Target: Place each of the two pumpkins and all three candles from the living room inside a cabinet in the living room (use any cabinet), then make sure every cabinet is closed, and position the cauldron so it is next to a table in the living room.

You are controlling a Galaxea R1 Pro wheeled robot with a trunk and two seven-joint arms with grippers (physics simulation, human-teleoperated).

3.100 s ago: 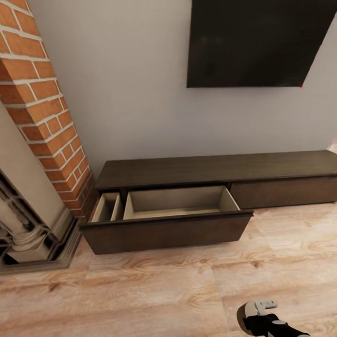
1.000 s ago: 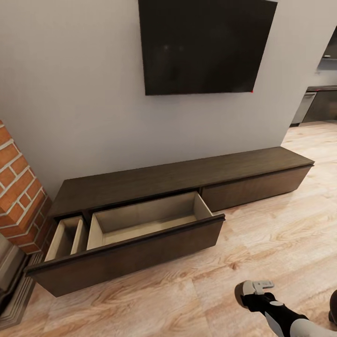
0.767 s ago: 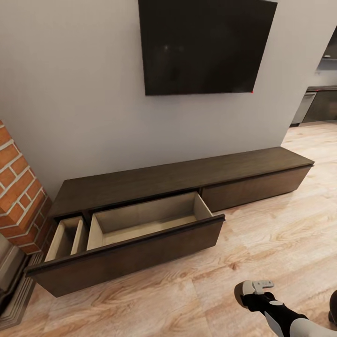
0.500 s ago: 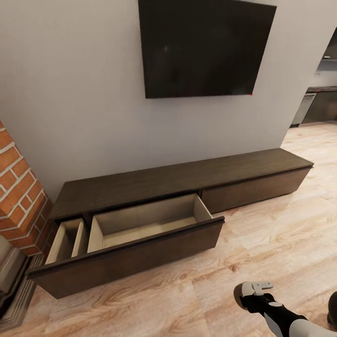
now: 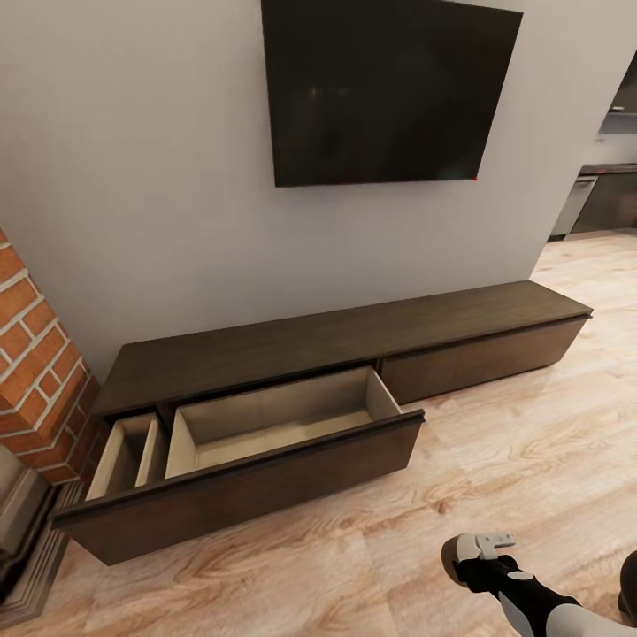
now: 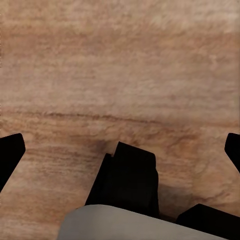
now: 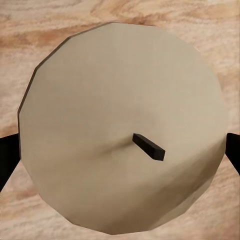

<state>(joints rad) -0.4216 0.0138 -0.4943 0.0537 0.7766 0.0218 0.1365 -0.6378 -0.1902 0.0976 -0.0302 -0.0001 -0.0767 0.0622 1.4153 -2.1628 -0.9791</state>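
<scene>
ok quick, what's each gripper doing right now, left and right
Left gripper: open, empty, over the wooden floor.
Right gripper: closed on a candle.

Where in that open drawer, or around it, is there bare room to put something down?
The wide compartment of the cabinet looks bare between its pale walls. The narrow compartment beside the brick fireplace is tighter. The cabinet's top is bare below the TV. The right gripper holds a candle.
</scene>
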